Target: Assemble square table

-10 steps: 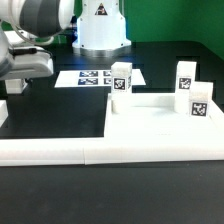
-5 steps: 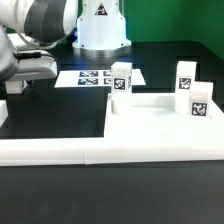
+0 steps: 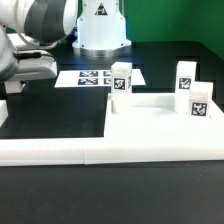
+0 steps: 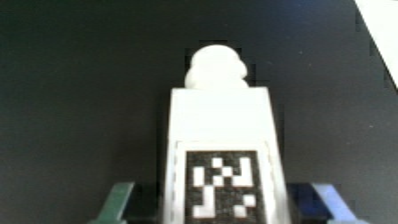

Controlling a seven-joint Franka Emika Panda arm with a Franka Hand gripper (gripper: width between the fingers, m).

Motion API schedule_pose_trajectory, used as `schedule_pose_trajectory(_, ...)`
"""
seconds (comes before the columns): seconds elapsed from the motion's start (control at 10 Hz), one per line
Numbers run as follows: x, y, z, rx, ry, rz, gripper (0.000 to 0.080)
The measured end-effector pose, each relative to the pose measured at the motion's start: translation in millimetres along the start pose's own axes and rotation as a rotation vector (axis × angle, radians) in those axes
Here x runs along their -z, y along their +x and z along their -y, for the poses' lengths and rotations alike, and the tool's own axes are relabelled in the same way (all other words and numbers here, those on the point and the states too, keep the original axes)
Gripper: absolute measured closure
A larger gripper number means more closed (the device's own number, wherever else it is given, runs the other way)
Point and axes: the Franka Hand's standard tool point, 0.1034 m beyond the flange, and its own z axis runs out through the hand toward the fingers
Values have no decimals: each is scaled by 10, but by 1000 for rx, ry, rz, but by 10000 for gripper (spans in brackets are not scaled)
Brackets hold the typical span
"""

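At the exterior view's left edge, the arm is barely shifting from half a second ago; its fingers (image 4: 217,203) are clamping a leg block (image 4: 221,150) above the desk (image 3: 60,110), so carrying is just beginning, with three more leg blocks (image 3: 121,78) standing near the white corner wall (image 3: 150,135)

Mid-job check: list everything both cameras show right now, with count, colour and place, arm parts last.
Leg blocks: three standing on the right, white with black-and-white tags, at and.
Leg in wrist view: one, white, tagged, gripped between the fingers.
Border wall: one, white, low, along the front and enclosing the right area.
Marker board: one, white with black tags, flat on the table behind.
Table: black.
White cone-shaped base: one, at the back.
Robot arm: one, grey-white, exterior view's left.
Hand: one, fingers either side of the leg.
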Motion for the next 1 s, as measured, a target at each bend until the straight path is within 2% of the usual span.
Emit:
schedule_pose_trajectory(0.2,38,-5,18,3,-4,1,513)
schedule_pose_trajectory(0.3,258,-72,106,24,-11,-6,513)
schedule_pose_trajectory(0.4,567,-197,143,54,-17,-21,512)
schedule_pose_trajectory(0.5,831,-324,179,56,-4,-40,511)
schedule_pose_trajectory(0.6,999,-459,255,58,16,-31,511)
schedule_pose_trajectory(0.9,1015,-431,276,47,16,-47,511)
schedule_pose_trajectory(1.0,1068,-365,371,35,-1,-62,511)
